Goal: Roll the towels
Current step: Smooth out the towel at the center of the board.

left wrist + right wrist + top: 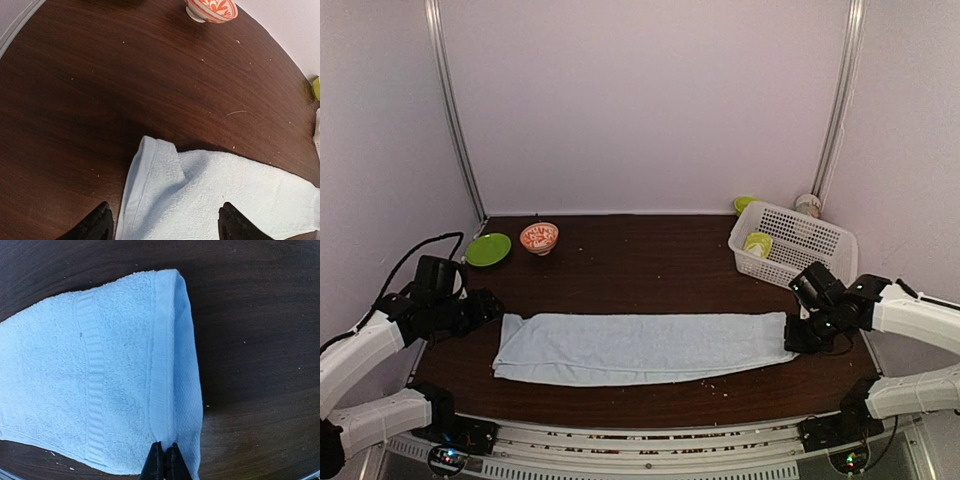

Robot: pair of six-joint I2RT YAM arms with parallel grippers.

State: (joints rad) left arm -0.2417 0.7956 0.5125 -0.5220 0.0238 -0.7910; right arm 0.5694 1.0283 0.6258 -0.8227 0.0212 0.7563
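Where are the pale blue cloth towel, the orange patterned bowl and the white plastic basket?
pale blue cloth towel (640, 346), top view, cloth middle.
orange patterned bowl (539, 238), top view, inside.
white plastic basket (812, 245), top view, bare floor.

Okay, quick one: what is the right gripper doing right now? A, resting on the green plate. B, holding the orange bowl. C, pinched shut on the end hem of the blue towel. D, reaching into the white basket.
C: the right wrist view shows the right gripper with its fingertips closed together on the end hem of the pale blue towel.
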